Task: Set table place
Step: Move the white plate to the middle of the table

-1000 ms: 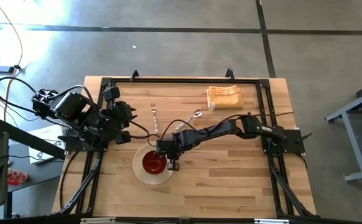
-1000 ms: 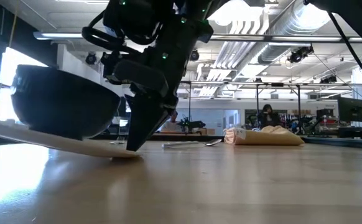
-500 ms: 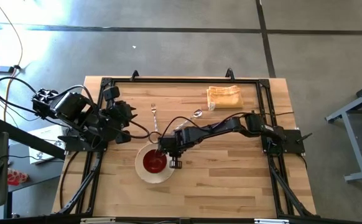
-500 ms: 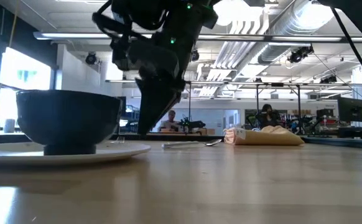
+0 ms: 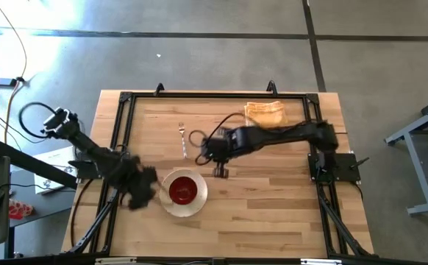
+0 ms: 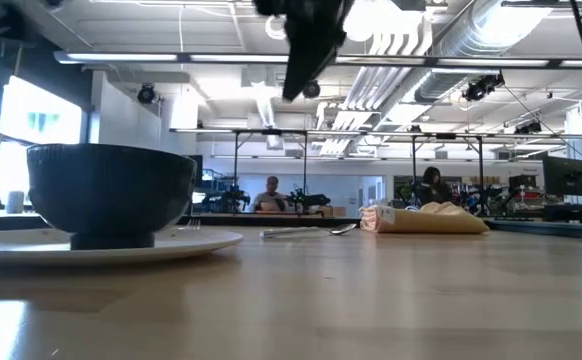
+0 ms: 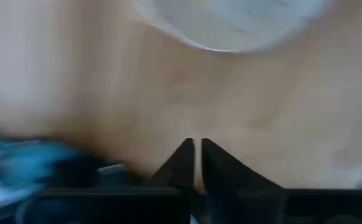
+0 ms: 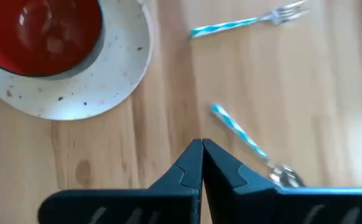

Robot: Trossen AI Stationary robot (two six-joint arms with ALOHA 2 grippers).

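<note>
The cream speckled plate [image 5: 196,202] lies flat on the wooden table [image 5: 273,213], with the red bowl [image 5: 182,190] standing on it. They also show in the low view as the plate [image 6: 186,241] and the bowl [image 6: 111,190]. The fork [image 5: 182,140] lies beyond the plate. The spoon [image 8: 246,142] and the fork [image 8: 249,22] lie apart on the wood. My right gripper [image 5: 220,171] is shut and empty, raised above the table to the right of the plate. My left gripper [image 5: 144,191] is shut and empty, just left of the plate [image 7: 231,25], not touching it.
A folded yellow cloth [image 5: 265,114] lies at the far right of the table; it also shows in the low view [image 6: 426,218]. The black rail frame [image 5: 126,132] edges the table. Bare wood lies right of the plate and along the near edge.
My right gripper has come off the plate's right rim, risen and drawn back toward the table's far right. The plate, which was tipped up on one side, now lies flat with the bowl on it. My left arm has swung from the far left toward the near edge, to the plate's left.
</note>
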